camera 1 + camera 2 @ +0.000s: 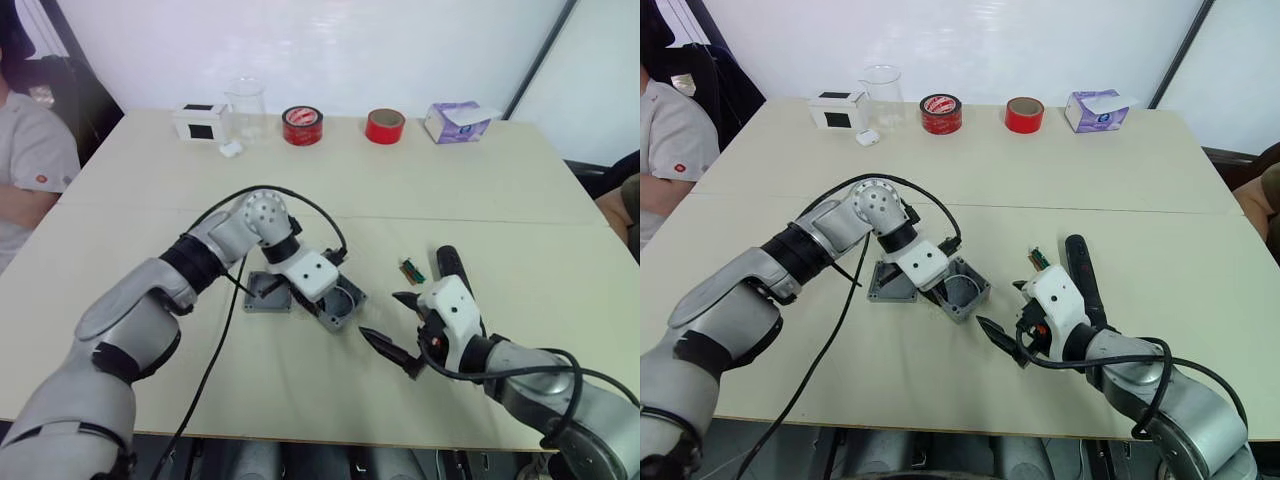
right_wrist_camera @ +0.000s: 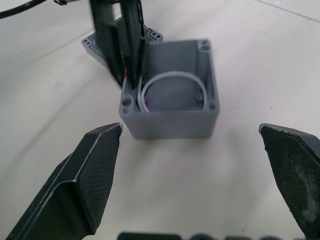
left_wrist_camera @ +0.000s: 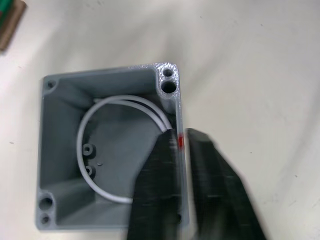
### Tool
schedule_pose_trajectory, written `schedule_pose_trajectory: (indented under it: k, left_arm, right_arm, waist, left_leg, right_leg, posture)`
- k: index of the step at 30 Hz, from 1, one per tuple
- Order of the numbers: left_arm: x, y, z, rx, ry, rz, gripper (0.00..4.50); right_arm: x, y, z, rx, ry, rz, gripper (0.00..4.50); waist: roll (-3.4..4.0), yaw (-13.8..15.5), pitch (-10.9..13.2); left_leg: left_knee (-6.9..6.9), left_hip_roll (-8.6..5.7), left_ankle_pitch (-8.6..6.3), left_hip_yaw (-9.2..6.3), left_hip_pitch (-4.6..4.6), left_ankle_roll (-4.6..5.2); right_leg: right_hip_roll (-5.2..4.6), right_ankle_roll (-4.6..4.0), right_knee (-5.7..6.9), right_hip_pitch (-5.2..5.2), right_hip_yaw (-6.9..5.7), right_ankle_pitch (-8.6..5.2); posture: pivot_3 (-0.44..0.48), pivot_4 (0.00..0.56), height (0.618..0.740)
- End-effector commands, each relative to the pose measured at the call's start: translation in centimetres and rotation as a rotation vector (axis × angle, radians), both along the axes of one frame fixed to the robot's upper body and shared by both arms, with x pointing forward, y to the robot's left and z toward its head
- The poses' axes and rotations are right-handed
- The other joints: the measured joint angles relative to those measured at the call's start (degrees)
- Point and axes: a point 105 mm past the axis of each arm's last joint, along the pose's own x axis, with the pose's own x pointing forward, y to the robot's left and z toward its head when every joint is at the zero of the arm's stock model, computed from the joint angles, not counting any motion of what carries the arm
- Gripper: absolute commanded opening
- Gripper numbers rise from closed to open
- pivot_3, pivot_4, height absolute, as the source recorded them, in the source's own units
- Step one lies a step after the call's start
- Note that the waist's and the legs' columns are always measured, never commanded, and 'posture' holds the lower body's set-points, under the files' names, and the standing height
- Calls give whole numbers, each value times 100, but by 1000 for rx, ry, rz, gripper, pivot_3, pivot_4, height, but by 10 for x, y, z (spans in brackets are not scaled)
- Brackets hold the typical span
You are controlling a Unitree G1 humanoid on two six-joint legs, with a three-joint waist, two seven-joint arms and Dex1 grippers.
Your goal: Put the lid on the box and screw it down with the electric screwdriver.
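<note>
Nearest the camera, the right gripper (image 1: 397,330) is held wide open and empty, aimed at the box (image 2: 170,102), presumably so that it can be steadied or taken over. One wall of the box is pinched between the closed fingers of the left gripper (image 3: 181,150), one finger inside and one outside, by the red mark; this keeps the opening upward. The lid (image 1: 890,285) lies on the table (image 1: 480,180) near the box, not yet fitted. The electric screwdriver (image 1: 1081,277) rests just beyond the right gripper, within reach for later.

Grey box (image 2: 170,117) with white loop (image 3: 100,150) and red mark (image 3: 180,142); 2 red tape rolls (image 1: 302,125).
</note>
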Motion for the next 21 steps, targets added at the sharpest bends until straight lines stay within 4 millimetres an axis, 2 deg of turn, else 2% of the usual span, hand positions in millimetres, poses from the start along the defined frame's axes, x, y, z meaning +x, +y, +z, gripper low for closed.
schedule_pose_trajectory:
  k: [1,4,8,11,12,13,14,16,18,21]
  left_arm:
    - [8,-1,22,-45,-29,36,1710]
    - [11,7,44,-86,2,141,1710]
    - [10,34,77,-129,55,326,1710]
    - [17,56,93,-152,101,600,1710]
    - [25,66,95,-165,104,766,1710]
    - [41,80,91,-177,110,1055,1710]
    - [50,93,88,-174,106,1257,1710]
    - [48,113,75,-130,147,1549,1710]
    - [37,120,64,-92,220,1709,1710]
    - [29,127,51,-79,275,1817,1710]
  right_arm:
    - [-6,6,14,3,-48,46,4500]
    - [-12,7,18,6,-29,92,4500]
    - [-24,11,28,31,-1,193,4500]
    - [-22,16,47,52,-33,267,4500]
    - [-19,18,54,51,-56,297,4500]
    - [-16,25,62,29,-87,347,4500]
    - [-13,29,66,9,-107,379,4500]
    - [-10,40,69,-45,-138,445,4500]
    - [-8,48,69,-92,-162,494,4500]
    - [-4,55,68,-164,-201,541,4500]
  waist:
    - [0,0,0]
    - [0,-2,0]
    - [0,-47,1]
    - [1,-107,2]
    - [1,-121,2]
    - [1,-125,2]
    - [1,-125,1]
    - [2,-144,4]
    - [0,-151,3]
    - [-1,-135,4]
  left_leg:
    - [0,0,0,0,0,0]
    - [0,0,0,0,0,0]
    - [-1,8,-1,-22,-1,1]
    - [-2,14,-2,-26,2,4]
    - [-2,14,-2,-27,3,4]
    - [-1,14,-2,-30,6,4]
    - [-1,13,-2,-31,6,4]
    - [2,11,-2,-35,12,4]
    - [1,10,-2,-42,13,4]
    - [-1,9,-4,-50,0,7]
  right_leg:
    - [0,0,0,0,0,0]
    - [0,0,0,0,0,0]
    - [3,3,2,-3,0,1]
    - [5,5,5,-2,-1,2]
    - [5,5,8,-1,-3,2]
    - [5,6,8,3,-5,1]
    - [5,6,8,3,-5,1]
    - [3,7,10,11,-7,1]
    - [5,19,16,10,-8,-5]
    - [1,28,38,-11,-15,-12]
  posture:
    - [0,150,740]
    - [0,150,740]
    - [0,150,740]
    - [0,150,740]
    - [0,150,740]
    - [0,150,740]
    - [0,150,740]
    - [0,150,740]
    - [0,150,740]
    - [0,150,740]
